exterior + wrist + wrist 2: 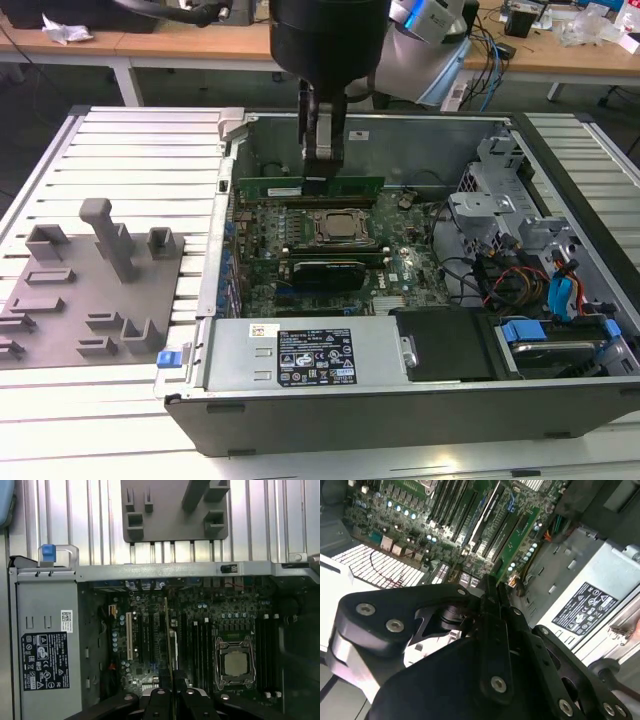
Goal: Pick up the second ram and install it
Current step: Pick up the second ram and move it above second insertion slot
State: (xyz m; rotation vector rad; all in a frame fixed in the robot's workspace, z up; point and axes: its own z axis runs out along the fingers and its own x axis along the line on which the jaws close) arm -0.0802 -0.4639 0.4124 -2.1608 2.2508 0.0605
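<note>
The second ram [355, 186] is a long green stick held level on its long edge inside the open computer case. My gripper [318, 180] comes down from above and is shut on its middle. The stick hangs over the memory slots just beyond the CPU socket [335, 228] in the exterior view; I cannot tell whether it touches a slot. In the first wrist view the ram [167, 630] shows edge-on as a thin line running out from my gripper [172, 692], with the CPU socket [235, 662] beside it. In the second wrist view the black gripper [492, 587] linkage hides only part of the stick.
A black card [325, 272] and another green stick [300, 253] sit on the socket's near side. The power supply [300, 355] lines the case front, and a drive cage with cables [520, 250] stands on the exterior view's right. A grey fixture plate [90, 290] lies outside on its left.
</note>
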